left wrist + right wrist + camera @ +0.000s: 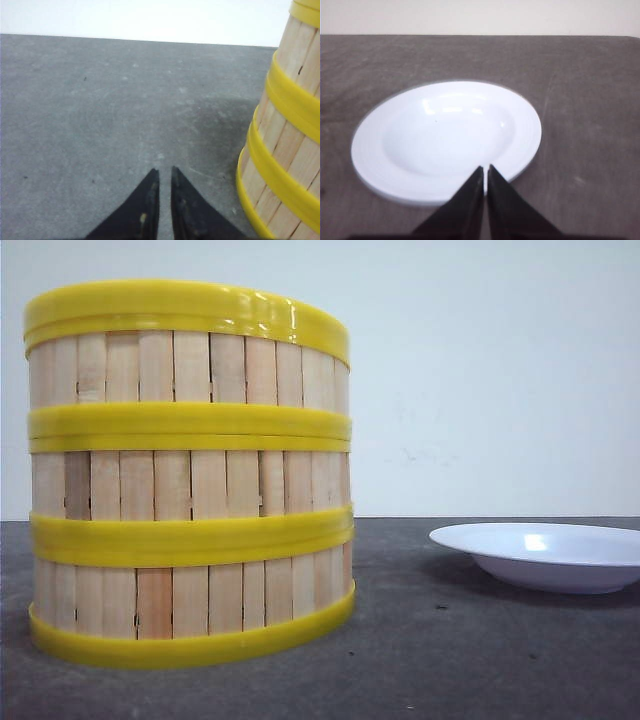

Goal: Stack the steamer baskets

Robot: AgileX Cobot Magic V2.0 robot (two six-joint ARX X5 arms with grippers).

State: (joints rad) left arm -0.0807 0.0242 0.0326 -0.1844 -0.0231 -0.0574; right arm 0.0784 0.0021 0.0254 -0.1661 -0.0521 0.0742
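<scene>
Three steamer baskets stacked in one upright column on grey table, rims aligned (four yellow bands visible). White plate well apart, to stack's right. No gripper in frame.

Steamer baskets — yellow-rimmed; plate — white.

Looks like a lab or test bench setup, not anyone's kitchen. There's just a plain dark grey table with a felt-like, slightly scuffed surface, pushed up against a bare white wall. The only kitchen-type stuff is props: stacked steamer baskets and a white plate sitting apart on it.
</scene>
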